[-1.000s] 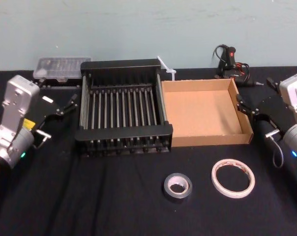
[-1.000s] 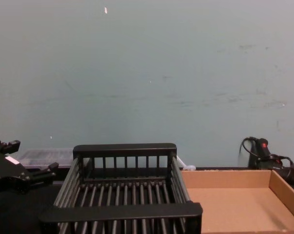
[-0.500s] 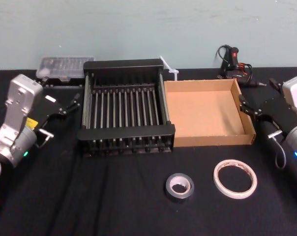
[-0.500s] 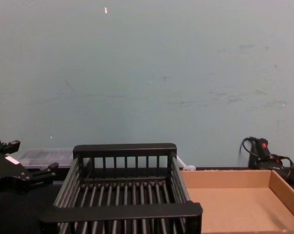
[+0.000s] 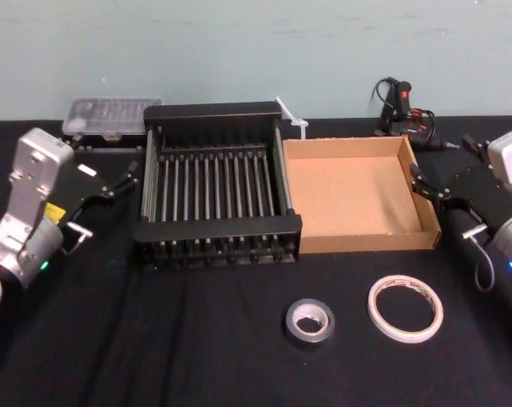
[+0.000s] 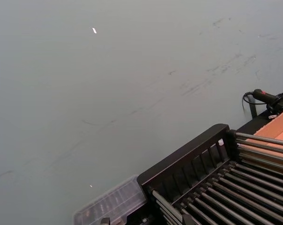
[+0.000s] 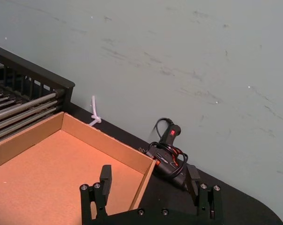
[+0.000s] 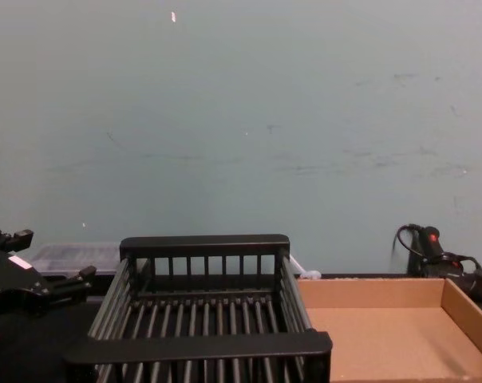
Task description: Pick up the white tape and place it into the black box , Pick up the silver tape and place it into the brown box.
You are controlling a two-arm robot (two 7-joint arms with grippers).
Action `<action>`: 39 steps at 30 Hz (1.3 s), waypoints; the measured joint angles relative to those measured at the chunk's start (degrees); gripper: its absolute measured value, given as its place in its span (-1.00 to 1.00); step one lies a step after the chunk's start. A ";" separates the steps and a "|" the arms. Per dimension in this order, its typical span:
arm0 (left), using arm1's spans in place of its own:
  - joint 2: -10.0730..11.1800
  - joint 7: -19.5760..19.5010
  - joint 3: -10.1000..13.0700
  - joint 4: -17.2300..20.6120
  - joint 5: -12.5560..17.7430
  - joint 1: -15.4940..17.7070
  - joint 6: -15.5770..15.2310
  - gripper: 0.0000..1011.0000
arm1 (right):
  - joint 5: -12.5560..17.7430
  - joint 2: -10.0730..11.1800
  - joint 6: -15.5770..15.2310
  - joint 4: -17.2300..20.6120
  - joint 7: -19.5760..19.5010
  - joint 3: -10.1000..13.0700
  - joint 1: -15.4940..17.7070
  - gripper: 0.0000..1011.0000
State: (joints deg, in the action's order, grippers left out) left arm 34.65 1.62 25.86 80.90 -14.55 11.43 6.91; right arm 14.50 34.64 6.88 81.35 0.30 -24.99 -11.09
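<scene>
The white tape [image 5: 405, 337] lies flat on the black cloth at the front right, with the silver tape [image 5: 310, 337] just to its left. Behind them stand the black box [image 5: 218, 229] [image 8: 201, 345] and, to its right, the brown box [image 5: 358, 191] [image 7: 38, 173]; nothing lies in either. My left gripper [image 5: 102, 159] [image 8: 48, 257] hovers open beside the black box's left side. At the brown box's right wall my right gripper [image 5: 441, 163] [image 7: 148, 180] is held open, holding nothing.
A clear plastic case [image 5: 112, 114] sits at the back left by the wall. A black tool with a red switch and cables [image 5: 400, 106] [image 7: 167, 150] lies at the back right. A white zip tie [image 5: 288, 114] pokes up behind the boxes.
The head view has shifted slightly. Both grippers, both tapes and both boxes keep their places.
</scene>
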 joint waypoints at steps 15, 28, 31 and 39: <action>0.00 0.00 0.00 0.00 0.00 0.00 0.00 0.98 | 4.10 2.08 -3.13 9.51 1.16 5.86 7.28 0.98; 0.00 0.00 0.00 0.00 0.00 0.00 0.00 0.98 | 7.43 6.39 -7.74 20.54 1.89 12.22 17.70 0.98; 0.00 0.00 0.00 0.00 0.00 0.00 0.00 0.98 | 8.22 7.30 -8.80 22.68 2.62 13.43 19.98 0.98; 0.00 0.00 0.00 0.00 0.00 0.00 0.00 0.98 | 10.75 8.87 -12.53 25.61 5.90 15.27 24.09 0.98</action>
State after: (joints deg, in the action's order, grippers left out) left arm 34.64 1.62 25.86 80.90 -14.55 11.43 6.91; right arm 25.25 43.51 -5.65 106.96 6.20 -9.72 13.00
